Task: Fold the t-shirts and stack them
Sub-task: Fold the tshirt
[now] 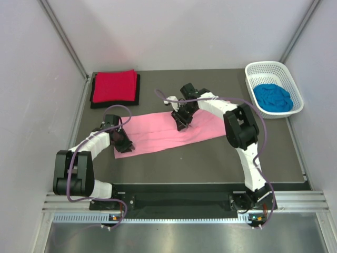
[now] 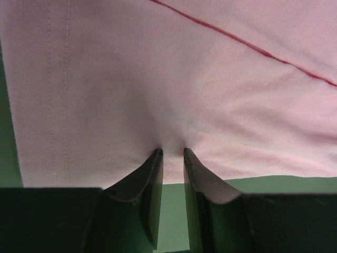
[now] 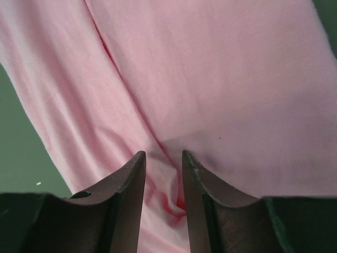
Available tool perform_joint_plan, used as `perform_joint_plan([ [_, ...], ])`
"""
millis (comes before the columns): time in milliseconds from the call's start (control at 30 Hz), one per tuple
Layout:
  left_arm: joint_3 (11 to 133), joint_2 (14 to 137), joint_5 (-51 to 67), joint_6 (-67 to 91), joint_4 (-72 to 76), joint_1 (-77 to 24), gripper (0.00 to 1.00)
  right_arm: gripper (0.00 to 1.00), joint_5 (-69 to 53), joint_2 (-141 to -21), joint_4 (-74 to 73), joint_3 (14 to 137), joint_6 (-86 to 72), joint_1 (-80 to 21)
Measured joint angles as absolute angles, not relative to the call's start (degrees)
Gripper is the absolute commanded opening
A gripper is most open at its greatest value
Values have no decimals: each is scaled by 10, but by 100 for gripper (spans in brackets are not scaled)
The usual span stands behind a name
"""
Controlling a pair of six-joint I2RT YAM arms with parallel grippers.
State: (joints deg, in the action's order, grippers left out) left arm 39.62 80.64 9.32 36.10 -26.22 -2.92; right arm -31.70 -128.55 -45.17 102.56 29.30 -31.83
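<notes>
The pink t-shirt (image 1: 163, 133) lay as a long strip across the middle of the frame. The left gripper (image 2: 172, 152), jaws nearly together, was over its flat lower-left edge. The right gripper (image 3: 163, 154), jaws narrowly parted, was over a fold at its middle.

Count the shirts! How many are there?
4. The pink shirt lies spread mid-table, the red shirt sits folded on the black shirt at the far left corner, and the blue shirt is bunched in the white basket. More could hide under it.
</notes>
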Motion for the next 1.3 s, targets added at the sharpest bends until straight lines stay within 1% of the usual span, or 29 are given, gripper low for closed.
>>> perform_joint_plan([
  [200, 393, 806, 97, 361, -259, -26, 27, 32, -309, -1291, -444, 1026, 287, -321],
  [367, 392, 806, 100, 361, -258, -23, 27, 26, -295, -1291, -441, 1029, 288, -326],
  [467, 392, 806, 101, 361, -258, -23, 27, 24, -294, -1291, -439, 1028, 288, -328],
  [700, 392, 806, 101, 361, -257, -23, 27, 25, -296, -1291, -427, 1024, 287, -328],
  [867, 380, 795, 102, 364, -246, -22, 27, 30, -301, -1290, -427, 1022, 287, -328],
  [1000, 377, 792, 102, 364, -241, -22, 27, 29, -305, -1284, -421, 1012, 289, -328],
  [1067, 377, 792, 102, 365, -241, -22, 27, 25, -305, -1284, -420, 1012, 289, -328],
  [1167, 377, 792, 102, 366, -241, -21, 27, 17, -300, -1284, -418, 1011, 289, -328],
  [1233, 377, 792, 101, 366, -241, -21, 26, 3, -297, -1284, -416, 1011, 289, -329],
  [1267, 377, 792, 100, 366, -242, -21, 25, 0, -294, -1284, -416, 1011, 288, -329],
  [1300, 377, 792, 100, 366, -242, -21, 25, 0, -292, -1284, -413, 1009, 287, -329],
])
